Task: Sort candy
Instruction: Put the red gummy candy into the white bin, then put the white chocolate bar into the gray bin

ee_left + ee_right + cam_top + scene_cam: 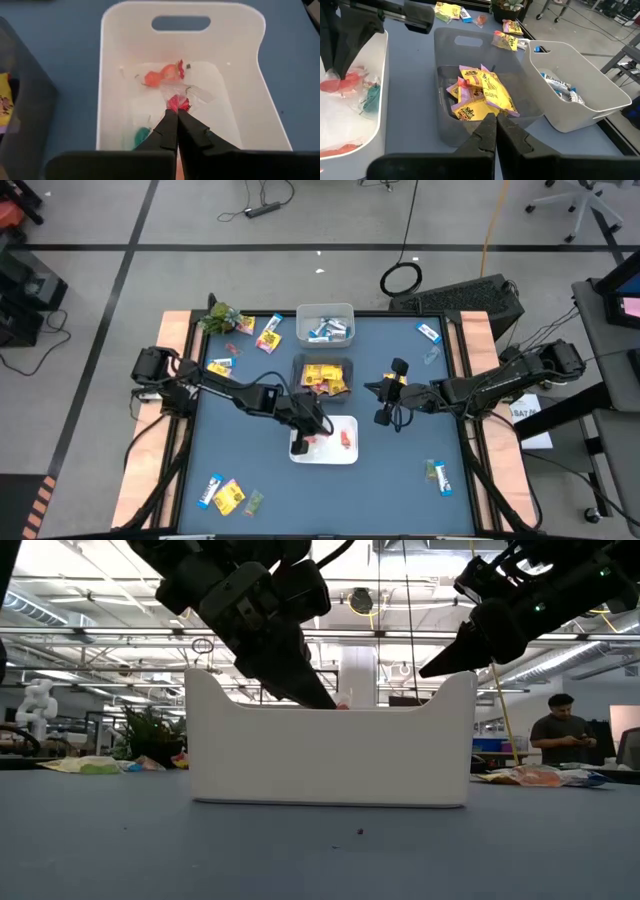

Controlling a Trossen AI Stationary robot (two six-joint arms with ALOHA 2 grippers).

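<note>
In white bin (240, 75): left fingers (176, 131) pinch pink candy (178, 103) (wrapped)

No legible text anywhere. Red print on the yellow packets (487, 92), too small to read. Same for the blue-and-white bars (559, 86).

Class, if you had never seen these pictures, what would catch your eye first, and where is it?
The left gripper reaches into the white bin at the table's near middle, shut on a red candy. Behind it, a grey bin brims with yellow packets.
</note>
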